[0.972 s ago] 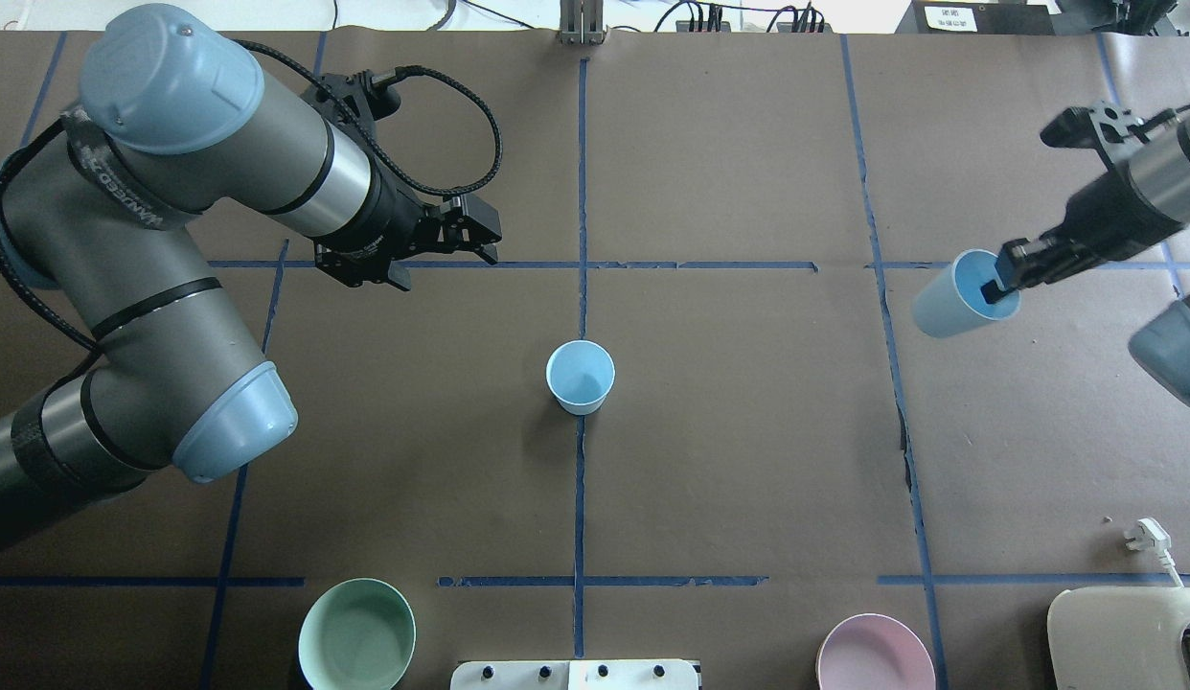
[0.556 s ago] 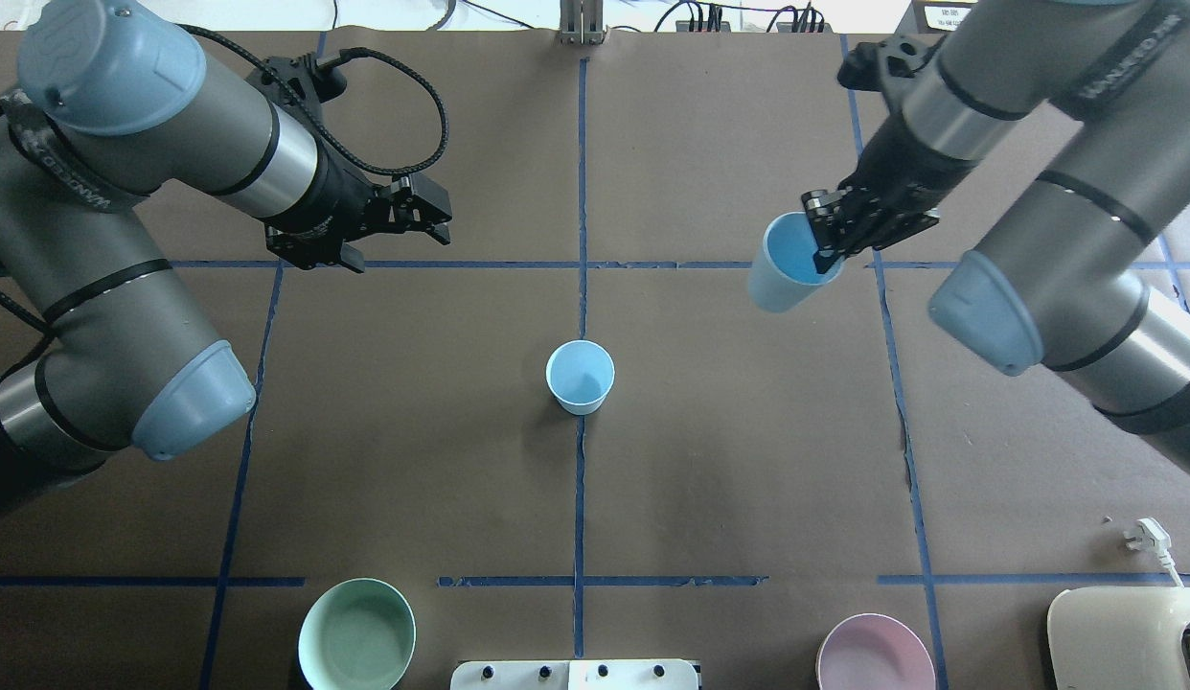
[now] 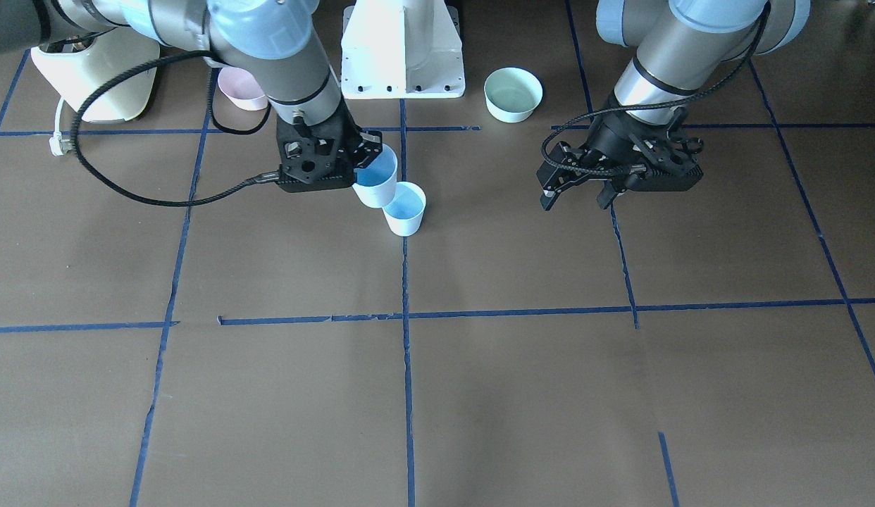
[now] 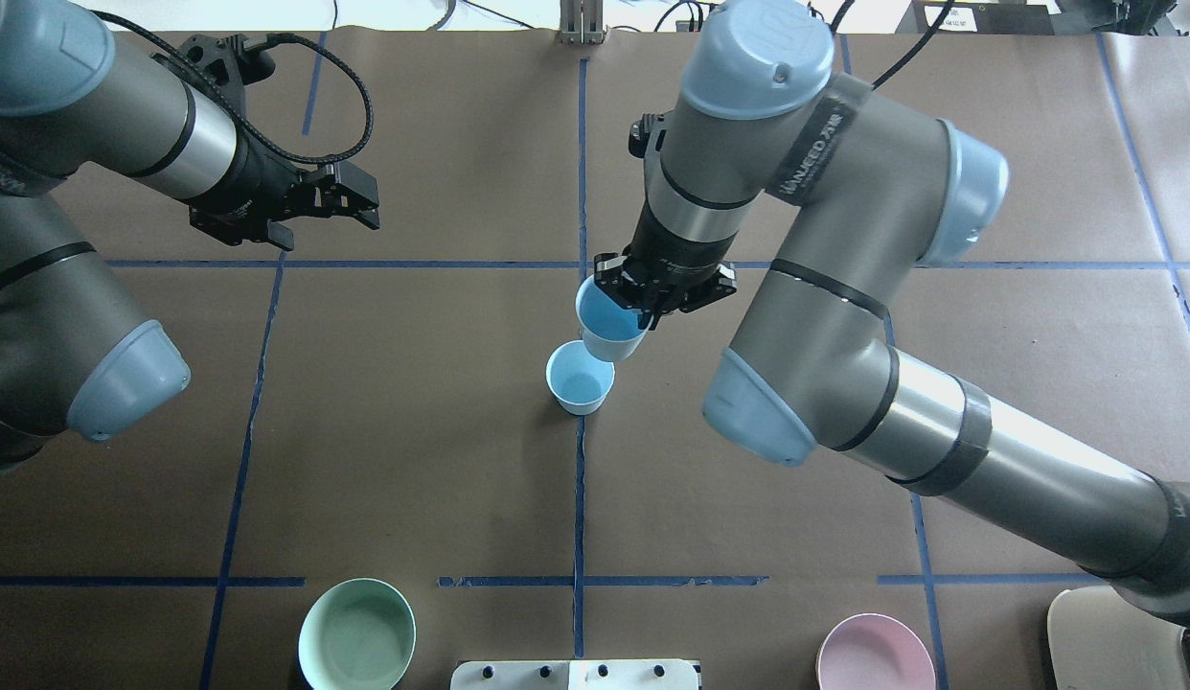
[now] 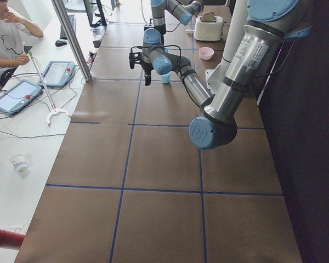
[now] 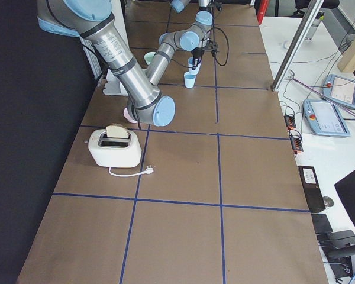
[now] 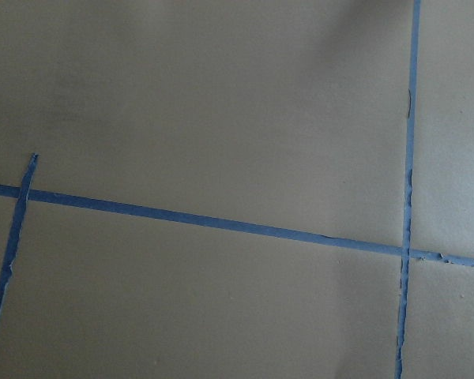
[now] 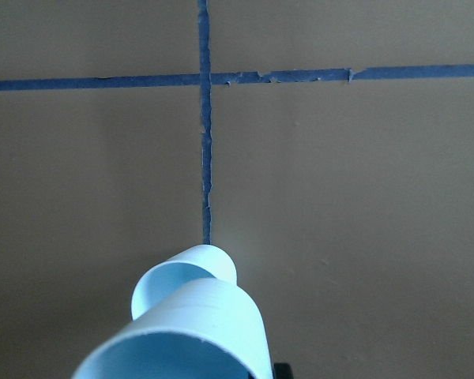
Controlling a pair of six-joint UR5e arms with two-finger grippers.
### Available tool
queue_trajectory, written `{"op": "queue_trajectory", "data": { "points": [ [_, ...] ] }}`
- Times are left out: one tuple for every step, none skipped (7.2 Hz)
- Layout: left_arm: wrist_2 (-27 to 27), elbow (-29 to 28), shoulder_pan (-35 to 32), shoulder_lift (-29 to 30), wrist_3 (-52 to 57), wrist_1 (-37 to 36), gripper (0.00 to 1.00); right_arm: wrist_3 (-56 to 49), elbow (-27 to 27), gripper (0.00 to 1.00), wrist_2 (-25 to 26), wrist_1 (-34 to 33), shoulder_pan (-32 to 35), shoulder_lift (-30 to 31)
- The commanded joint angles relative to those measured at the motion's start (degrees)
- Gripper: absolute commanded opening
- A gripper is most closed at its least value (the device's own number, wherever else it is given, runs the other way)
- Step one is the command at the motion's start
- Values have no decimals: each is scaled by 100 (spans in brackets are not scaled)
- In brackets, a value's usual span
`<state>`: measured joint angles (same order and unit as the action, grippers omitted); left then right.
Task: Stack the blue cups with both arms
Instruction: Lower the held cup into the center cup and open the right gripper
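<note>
Now we are hanging the left gripper point(image 4: 370, 213) spread and empty toward the far left corner. Midway between the side edges, one cup point(image 4: 579, 379) is standing mouth up. Just beside it, the right gripper point(image 4: 641, 311) is clamping the other cup point(image 4: 609, 326) by its rim, mouth up, axis near vertical. We are judging nesting not yet done.

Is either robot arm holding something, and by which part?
On the right gripper, the jaws pinch a blue cup at its rim; the left gripper holds nothing.
</note>
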<state>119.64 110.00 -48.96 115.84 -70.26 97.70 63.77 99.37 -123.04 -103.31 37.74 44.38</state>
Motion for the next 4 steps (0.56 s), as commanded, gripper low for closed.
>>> {"op": "queue_trajectory", "data": {
  "points": [
    [-2,65,-8,-35,12,-6,100,101,-409,0,113,4,-162,-272],
    [-2,66,-8,-35,12,-6,100,92,-453,0,113,4,-206,-280],
    [7,92,-8,-35,12,-6,100,92,-488,0,148,4,-241,-272],
    [-2,118,1,-35,3,-15,100,83,-524,0,148,13,-259,-272]
  ]
}}
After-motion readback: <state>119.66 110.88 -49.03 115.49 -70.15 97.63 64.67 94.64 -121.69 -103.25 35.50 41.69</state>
